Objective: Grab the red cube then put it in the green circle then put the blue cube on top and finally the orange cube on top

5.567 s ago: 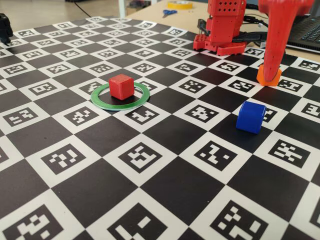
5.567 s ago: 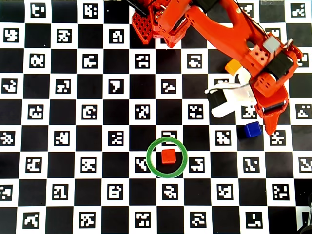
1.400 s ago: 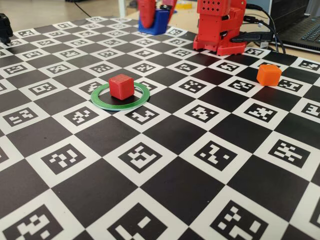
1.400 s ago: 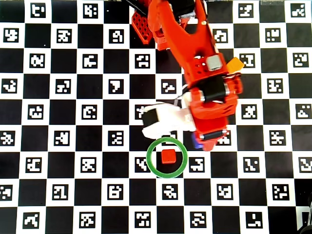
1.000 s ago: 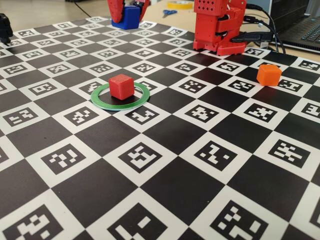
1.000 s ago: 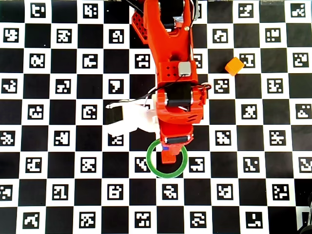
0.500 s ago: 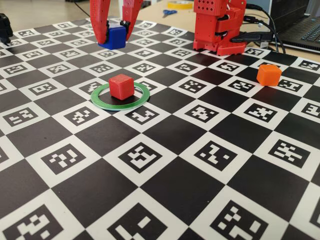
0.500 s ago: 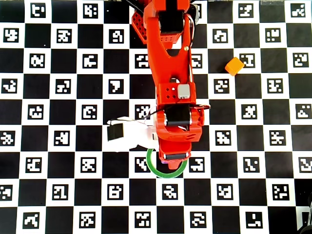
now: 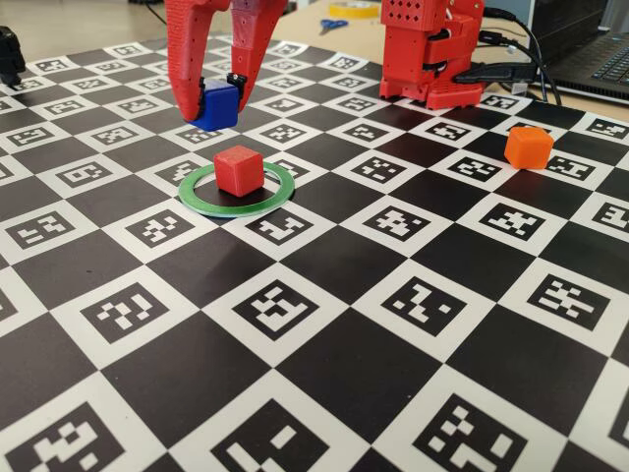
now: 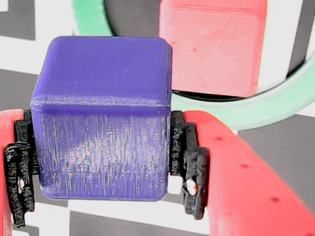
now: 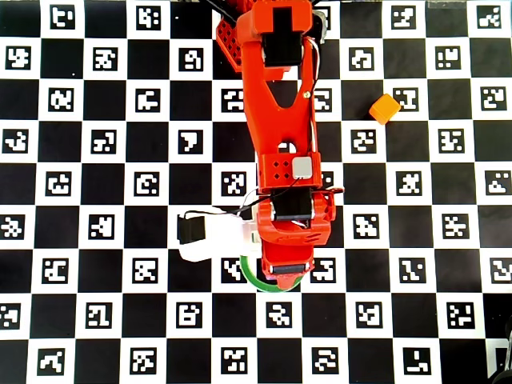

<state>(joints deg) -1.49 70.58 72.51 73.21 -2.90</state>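
Observation:
The red cube [image 9: 239, 169] sits inside the green circle [image 9: 201, 204] on the checkered board. My gripper [image 9: 213, 113] is shut on the blue cube [image 9: 216, 104], which hangs in the air just behind and a little left of the red cube in the fixed view. In the wrist view the blue cube [image 10: 103, 123] is clamped between the black pads [image 10: 189, 167], with the red cube [image 10: 214, 46] and the green circle [image 10: 261, 110] beyond it to the right. The orange cube [image 9: 529, 147] rests alone at the right. From overhead the arm hides both cubes; only an arc of the green circle [image 11: 252, 280] shows.
The red robot base [image 9: 432, 49] stands at the back of the board. A laptop [image 9: 600, 49] lies at the back right, off the board. Scissors [image 9: 332, 25] and a tape roll [image 9: 354, 8] lie behind. The white camera housing [image 11: 212, 236] juts left of the wrist.
The gripper took the blue cube from the right of the board, carried it left and lowered it toward the red cube in the circle. The orange and red cubes have not moved.

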